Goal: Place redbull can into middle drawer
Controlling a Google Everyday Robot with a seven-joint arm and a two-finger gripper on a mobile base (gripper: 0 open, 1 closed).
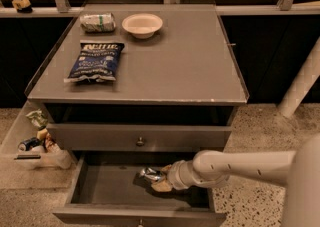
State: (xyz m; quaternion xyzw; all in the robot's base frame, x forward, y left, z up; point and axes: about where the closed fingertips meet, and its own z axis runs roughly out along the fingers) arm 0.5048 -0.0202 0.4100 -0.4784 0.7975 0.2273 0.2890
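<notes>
The middle drawer is pulled open below the knobbed drawer above it. My gripper reaches into it from the right, with the white arm behind it. It is shut on the redbull can, a small silvery can held on its side just above the drawer's grey floor. Much of the can shows; the rest is hidden by the fingers.
On the cabinet top lie a blue chip bag, a white bowl and a silver can with green stripes. A clear tray of snacks sits on the floor at left. A white post stands at right.
</notes>
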